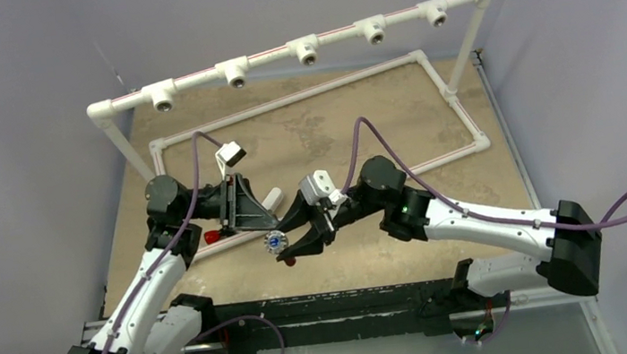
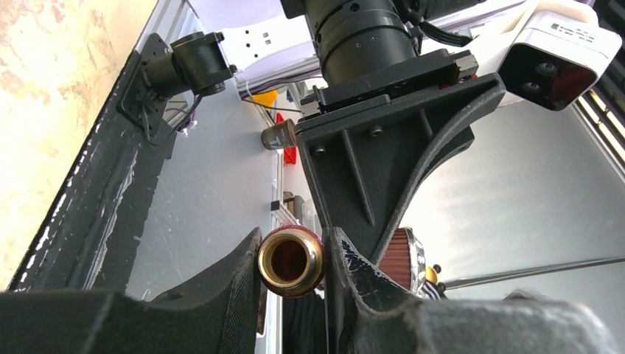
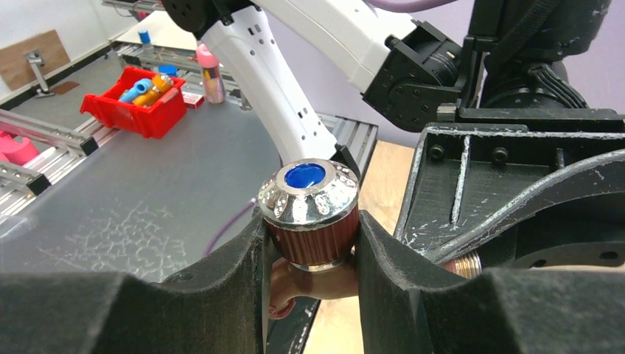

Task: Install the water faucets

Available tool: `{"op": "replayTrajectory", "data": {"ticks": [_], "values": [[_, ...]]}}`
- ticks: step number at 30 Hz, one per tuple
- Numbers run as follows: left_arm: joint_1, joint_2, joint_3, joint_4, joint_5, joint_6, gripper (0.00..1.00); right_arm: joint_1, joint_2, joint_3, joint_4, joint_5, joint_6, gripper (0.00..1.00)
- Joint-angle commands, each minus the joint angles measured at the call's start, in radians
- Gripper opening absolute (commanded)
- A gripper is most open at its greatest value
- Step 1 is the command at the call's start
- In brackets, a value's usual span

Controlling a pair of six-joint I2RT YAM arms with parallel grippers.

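Fingers pinch one water faucet (image 1: 275, 241): left fingers (image 2: 221, 310) its stem (image 2: 290, 259), right fingers (image 3: 221, 302) its knob (image 3: 309, 203).

A robotics lab: red plastic parts bin (image 3: 136, 110) near silver aluminium rails (image 3: 44, 136), white plastic pipe frame (image 1: 303, 49) on a beige stone-patterned tabletop (image 1: 332, 134).

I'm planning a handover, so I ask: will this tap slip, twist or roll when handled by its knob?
Probably stiff and heavy for its size: the tap looks all metal, with a brass mouth. Its round, shiny knob could twist in the right gripper. Laid down, its round parts would likely let it roll.
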Motion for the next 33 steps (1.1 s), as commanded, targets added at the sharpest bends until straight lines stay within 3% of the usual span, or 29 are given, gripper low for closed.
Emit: {"op": "replayTrajectory", "data": {"ticks": [1, 11, 14, 18, 24, 33], "values": [[-0.01, -0.003, -0.037, 0.035, -0.045, -0.016, 0.0, 0.0, -0.06, 0.015, -0.031, 0.12, -0.013, 0.38], [-0.007, -0.013, -0.085, -0.015, -0.15, -0.02, 0.0, 0.001, -0.242, -0.093, -0.1, 0.346, 0.06, 0.67], [-0.007, -0.029, -0.066, -0.112, -0.203, 0.018, 0.0, 0.0, -0.281, -0.105, -0.127, 0.404, 0.082, 0.71], [-0.007, -0.077, -0.01, -0.324, -0.322, 0.116, 0.0, 0.001, -0.315, -0.115, -0.162, 0.458, 0.105, 0.72], [-0.007, -0.138, 0.065, -0.517, -0.481, 0.193, 0.0, 0.0, -0.356, -0.179, -0.151, 0.48, 0.186, 0.72], [-0.007, -0.205, 0.079, -0.58, -0.634, 0.132, 0.0, 0.0, -0.318, -0.195, -0.109, 0.607, 0.244, 0.71]]}}
